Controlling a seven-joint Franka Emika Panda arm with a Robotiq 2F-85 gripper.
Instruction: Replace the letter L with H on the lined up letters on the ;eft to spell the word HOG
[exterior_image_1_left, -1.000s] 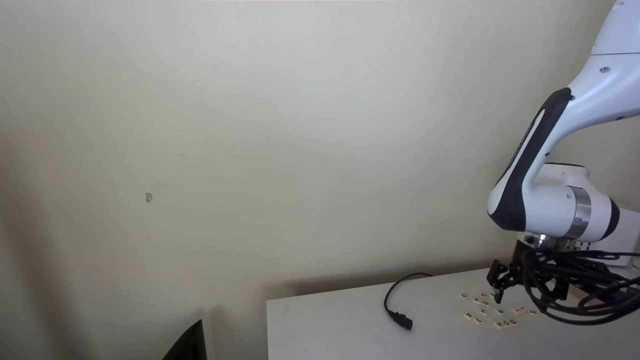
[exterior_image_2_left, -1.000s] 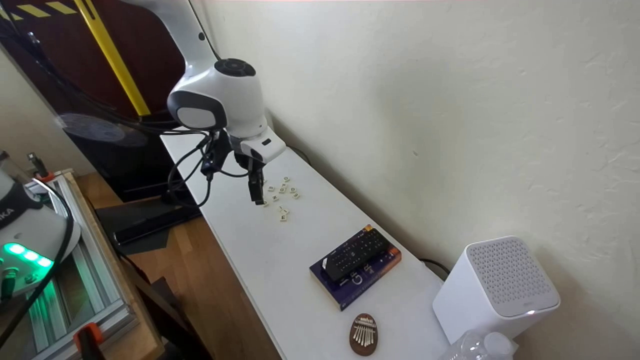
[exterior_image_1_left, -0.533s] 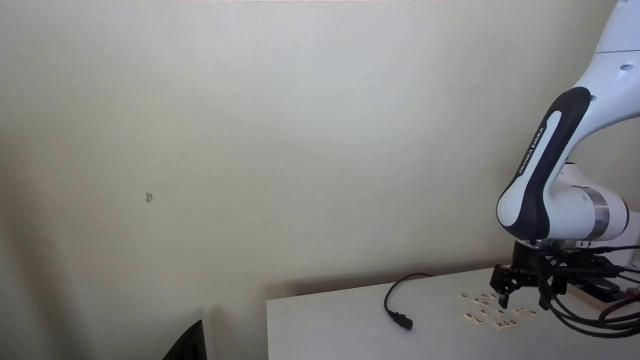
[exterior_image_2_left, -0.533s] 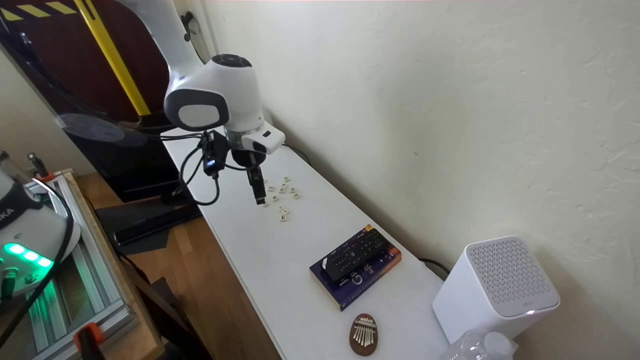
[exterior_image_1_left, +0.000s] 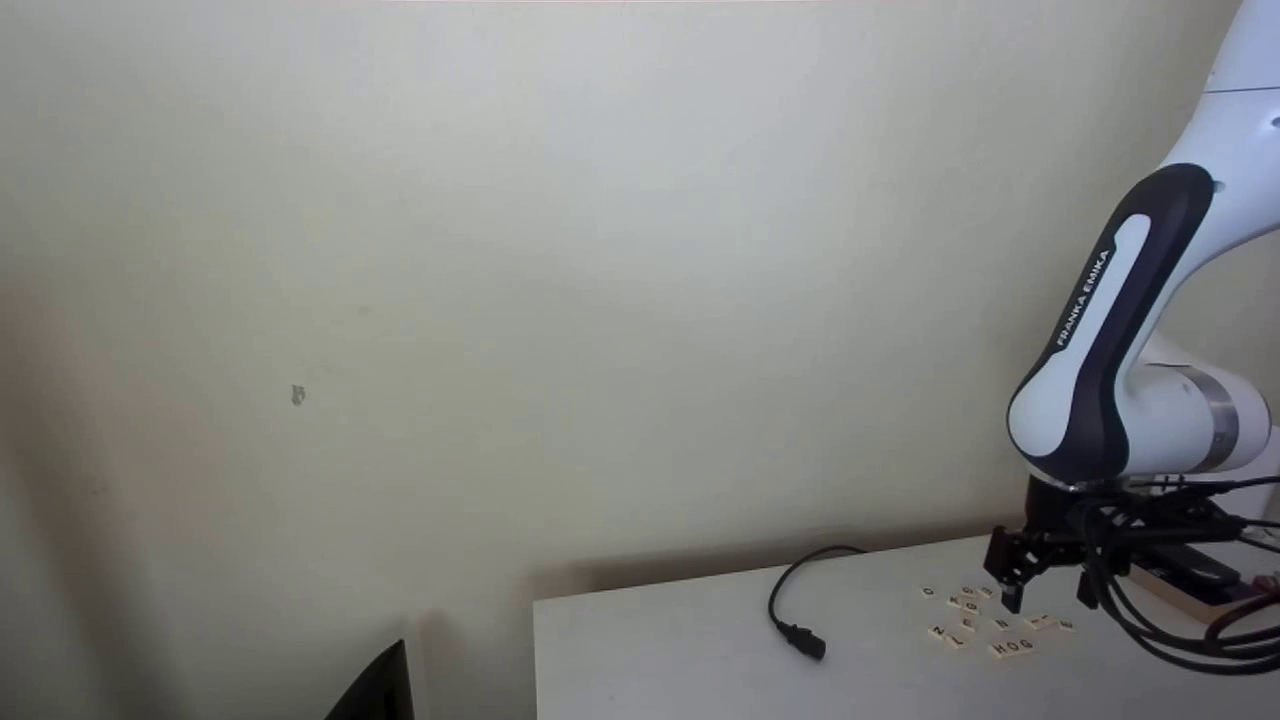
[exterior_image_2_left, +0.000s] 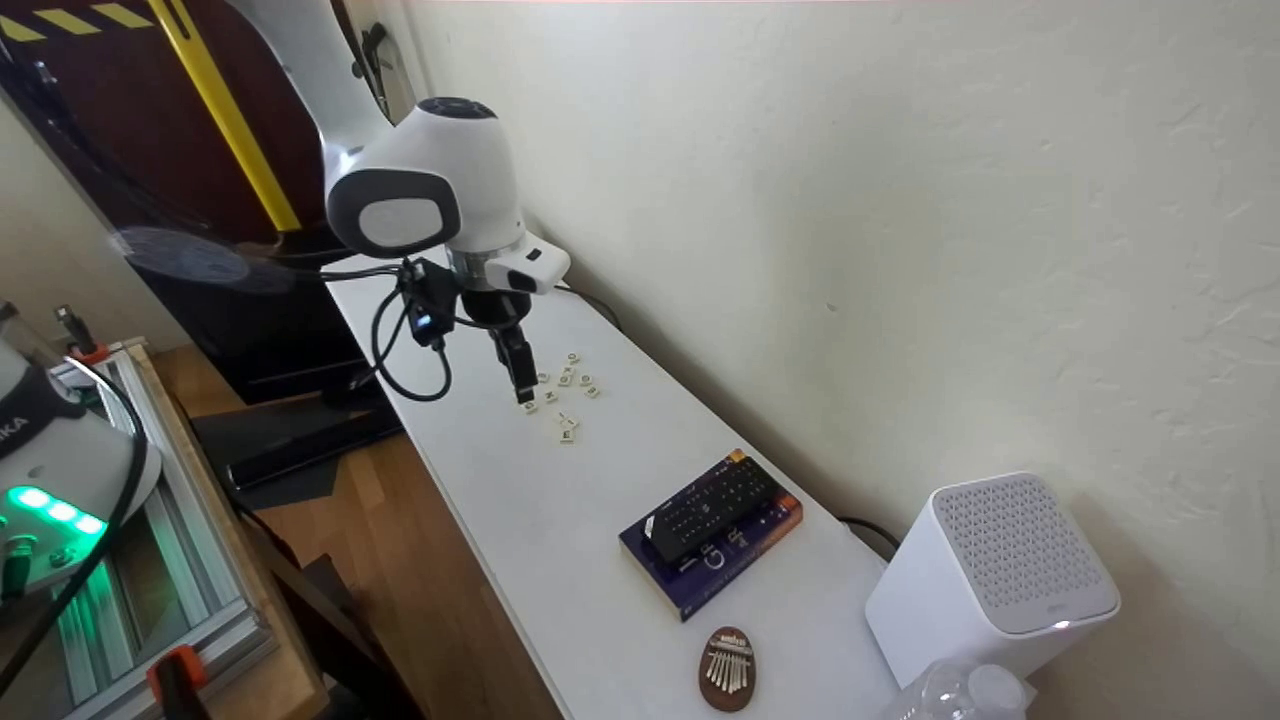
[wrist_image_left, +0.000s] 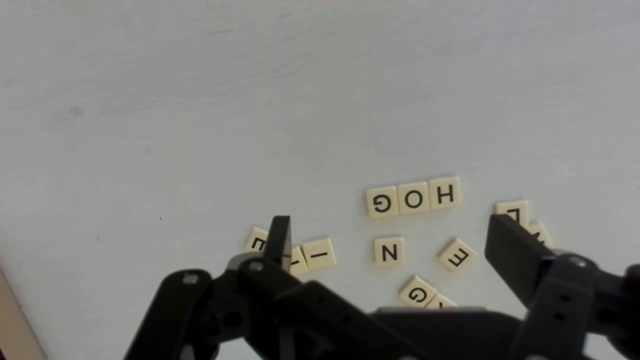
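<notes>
The H tile (wrist_image_left: 444, 193), O tile (wrist_image_left: 413, 198) and G tile (wrist_image_left: 382, 202) lie side by side as a straight row, upside down in the wrist view. In an exterior view the row reads HOG, with its H (exterior_image_1_left: 999, 650) at the left end. The L tile (wrist_image_left: 515, 209) lies apart from the row, beyond the H, partly hidden by a fingertip; it also shows in an exterior view (exterior_image_1_left: 956, 641). My gripper (wrist_image_left: 391, 225) is open and empty above the tiles. In the exterior views the gripper (exterior_image_1_left: 1050, 597) (exterior_image_2_left: 526, 395) hangs above the white table.
Loose tiles include an N (wrist_image_left: 389, 251), an E (wrist_image_left: 457, 254) and a G (wrist_image_left: 417, 291). A black cable plug (exterior_image_1_left: 803, 641) lies on the table. A keyboard (exterior_image_2_left: 712, 508) on a book (exterior_image_2_left: 725, 572), a thumb piano (exterior_image_2_left: 727, 670) and a white box (exterior_image_2_left: 990, 570) stand farther along.
The arm has turned and shifted a little; the gripper has turned slightly and stays open. The tiles have not visibly moved.
</notes>
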